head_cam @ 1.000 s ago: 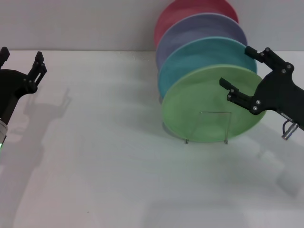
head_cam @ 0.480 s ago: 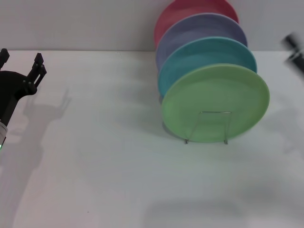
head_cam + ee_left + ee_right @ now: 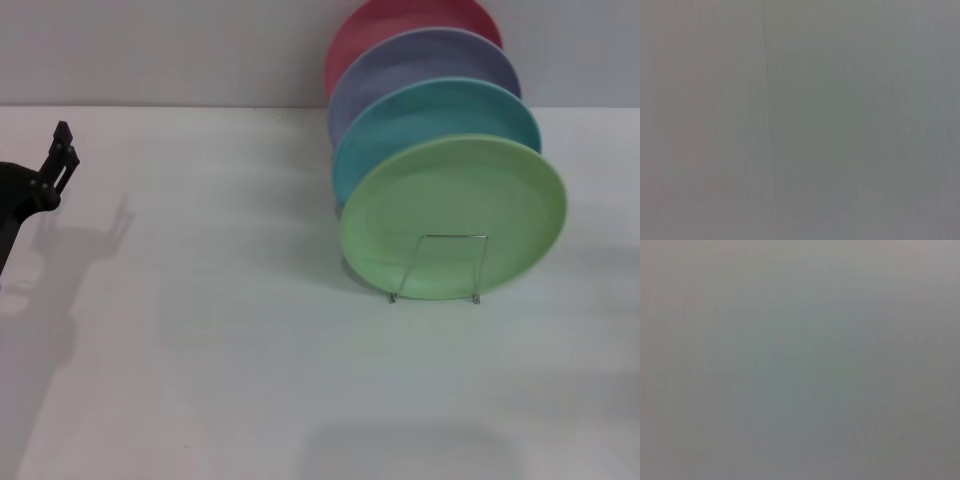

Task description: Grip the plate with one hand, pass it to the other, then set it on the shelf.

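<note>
The light green plate (image 3: pixel 450 195) stands upright at the front of the silver wire shelf (image 3: pixel 452 238), right of the table's middle in the head view. It stands in front of the turquoise plate. My left gripper (image 3: pixel 55 165) shows only partly at the far left edge, raised and far from the plate, with nothing seen in it. My right gripper is out of view. Both wrist views show only a plain grey surface.
Behind the green plate stand a turquoise-blue plate (image 3: pixel 430 110), a lavender plate (image 3: pixel 420 60) and a red plate (image 3: pixel 395 22) in the same rack. The white table (image 3: pixel 220 340) reaches to a grey back wall.
My right gripper, open beside the green plate's right rim a second ago, has drawn away to the right and left the view. My left gripper has moved further left. The plate stays in the rack.
</note>
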